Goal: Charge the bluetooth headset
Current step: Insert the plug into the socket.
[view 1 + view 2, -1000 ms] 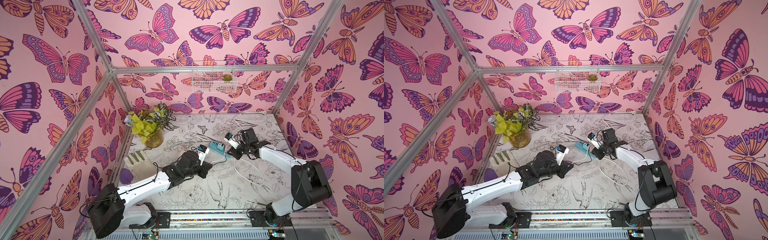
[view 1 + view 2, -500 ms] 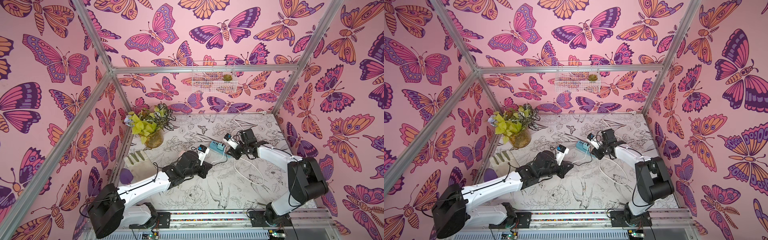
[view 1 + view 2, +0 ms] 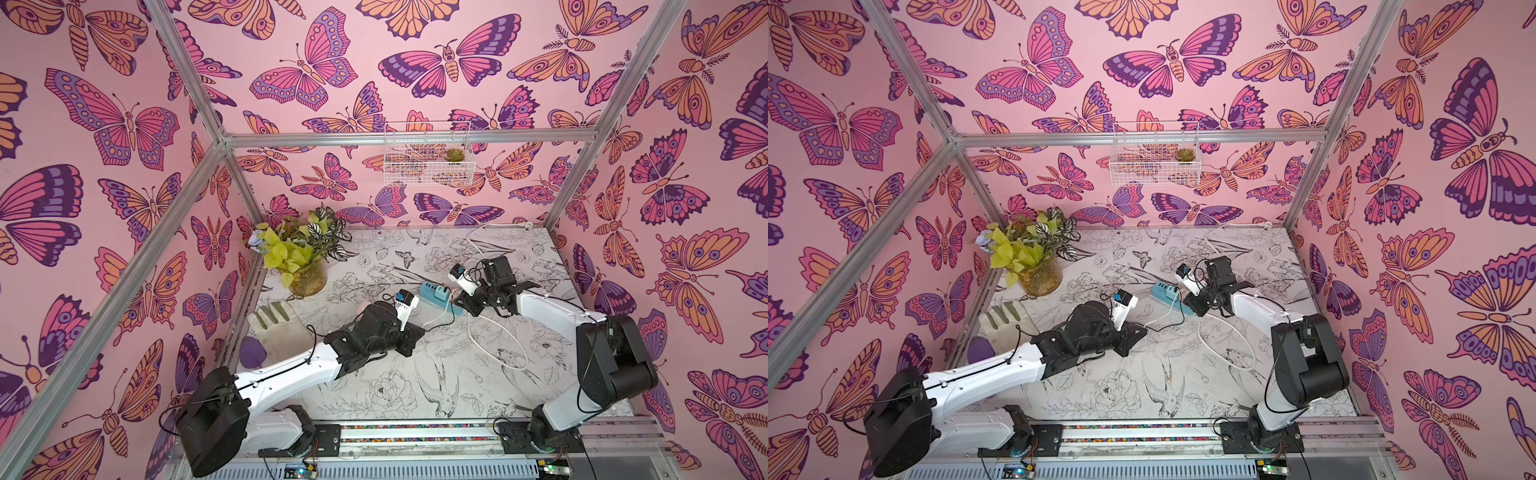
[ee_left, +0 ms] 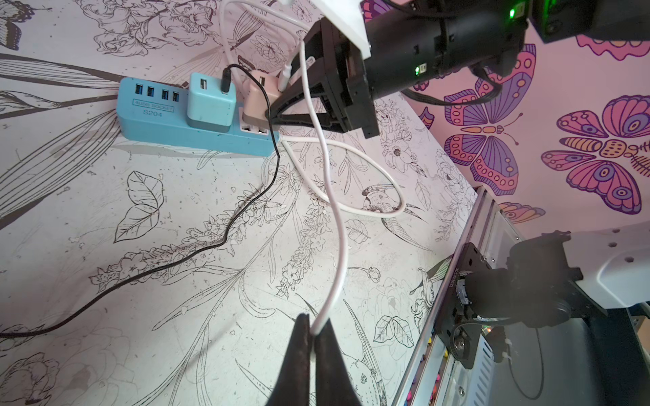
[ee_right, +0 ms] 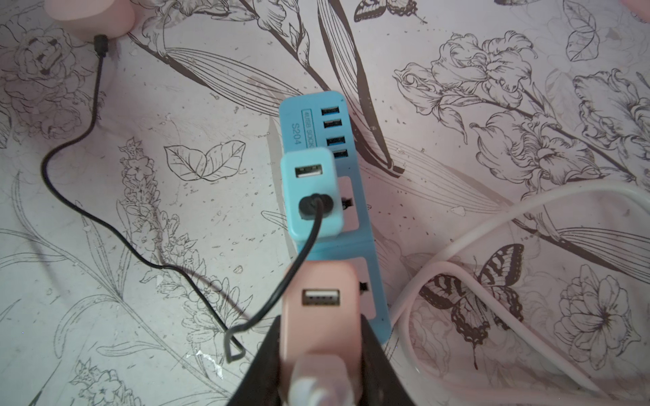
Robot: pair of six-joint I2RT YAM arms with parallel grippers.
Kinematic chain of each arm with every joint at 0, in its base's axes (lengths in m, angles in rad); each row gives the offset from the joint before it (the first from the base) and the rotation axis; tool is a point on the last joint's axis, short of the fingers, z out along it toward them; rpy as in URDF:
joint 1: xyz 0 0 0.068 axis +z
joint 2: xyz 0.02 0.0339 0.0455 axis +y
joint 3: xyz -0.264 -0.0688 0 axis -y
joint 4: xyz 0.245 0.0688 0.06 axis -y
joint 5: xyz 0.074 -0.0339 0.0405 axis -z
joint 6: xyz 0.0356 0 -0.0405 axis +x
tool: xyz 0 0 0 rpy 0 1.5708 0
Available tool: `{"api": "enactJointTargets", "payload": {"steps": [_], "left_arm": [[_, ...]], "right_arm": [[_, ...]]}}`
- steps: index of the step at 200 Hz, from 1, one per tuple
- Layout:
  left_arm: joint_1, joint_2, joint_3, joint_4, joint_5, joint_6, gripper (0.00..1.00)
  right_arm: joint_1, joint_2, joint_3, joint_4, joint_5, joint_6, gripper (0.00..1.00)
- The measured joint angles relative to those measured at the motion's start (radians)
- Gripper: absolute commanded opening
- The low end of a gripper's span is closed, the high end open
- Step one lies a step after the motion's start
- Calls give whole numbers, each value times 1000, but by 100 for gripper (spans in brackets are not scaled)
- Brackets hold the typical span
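Floral-print table [image 3: 374, 395]: blue power strip [image 3: 430, 291], white cable [image 5: 598, 188], black cable [image 5: 96, 91], plant vase [image 3: 307, 281], grey glove [image 3: 278, 332]

My right gripper [image 5: 322, 323] clamps the pink charger [image 5: 320, 298], upright in the blue power strip [image 5: 309, 109]; my left gripper [image 4: 313, 328] pinches its white cable [image 4: 340, 246].

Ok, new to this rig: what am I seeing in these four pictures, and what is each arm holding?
Two robot arms work over one table. Both top views look down on the whole scene; each wrist picture comes from a camera on that arm, looking along its tool. On the table: a blue power strip carrying a teal adapter and a pink adapter, a plant in a jar, a glove. The left tool is shut on a white cable. The right tool grips the pink adapter. A black cable is plugged into the teal adapter.
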Motion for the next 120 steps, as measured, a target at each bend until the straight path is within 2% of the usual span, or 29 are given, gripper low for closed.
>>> {"api": "enactJointTargets", "payload": {"steps": [120], "left_arm": [[0,13,-1,3,0,0,0]], "right_arm": [[-1,68,44,-39,-2,-127,15]]}}
